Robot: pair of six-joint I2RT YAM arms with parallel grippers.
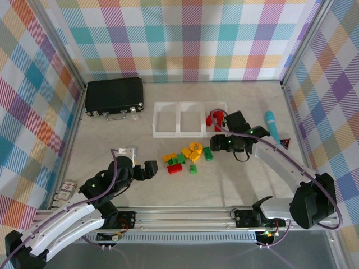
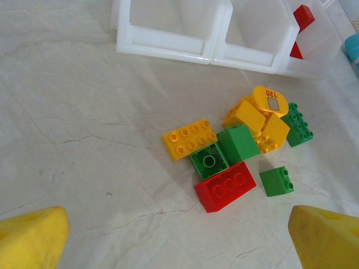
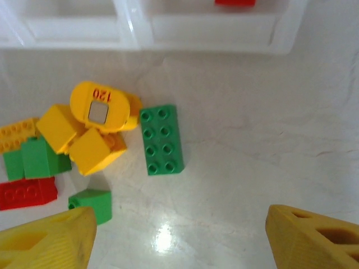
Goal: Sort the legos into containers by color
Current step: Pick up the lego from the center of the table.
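The loose legos (image 1: 185, 157) lie in a heap mid-table: a red brick (image 2: 227, 186), a long yellow brick (image 2: 189, 138), a yellow rounded piece marked 120 (image 3: 101, 106), a long green brick (image 3: 162, 140), and a small green one (image 2: 276, 181). Behind them stands the row of three clear-white containers (image 1: 178, 133). The rightmost one holds red legos (image 1: 215, 117). My left gripper (image 1: 140, 168) (image 2: 179, 241) stands open, left of the heap. My right gripper (image 1: 227, 143) (image 3: 179, 241) is open just right of the long green brick. Nothing lies between either pair of fingers.
A black latched case (image 1: 114, 95) sits at the back left. A teal pen (image 1: 272, 126) and a small red triangle (image 1: 285, 143) lie right of the containers. A small white piece (image 1: 126, 151) and a card (image 1: 67, 188) rest near the left arm.
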